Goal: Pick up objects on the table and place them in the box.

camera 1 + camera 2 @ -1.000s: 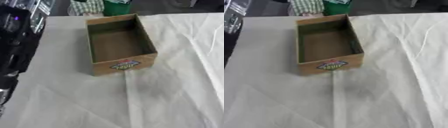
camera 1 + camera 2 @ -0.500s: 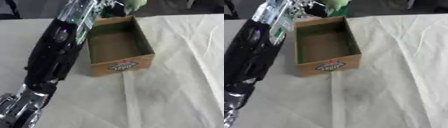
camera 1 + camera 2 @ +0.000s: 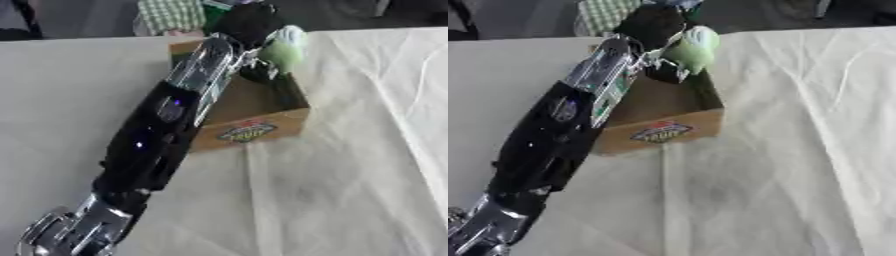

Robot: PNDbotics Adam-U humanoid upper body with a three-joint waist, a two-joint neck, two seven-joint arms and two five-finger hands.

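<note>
Left hand (image 3: 249,22) curled round pale green soft object (image 3: 284,46), held above far end of cardboard box (image 3: 254,125), evidently for release inside. Box at 12 o'clock on white tablecloth (image 3: 350,175). Right hand unseen.

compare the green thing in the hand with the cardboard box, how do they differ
The green thing is pale green and rounded; the box is brown, straight-sided and carries a printed label on its front. The green thing is much smaller than the box. The green thing is held up by the left hand above the box's far end, while the box rests on the white cloth. What the green thing is cannot be told.
</note>
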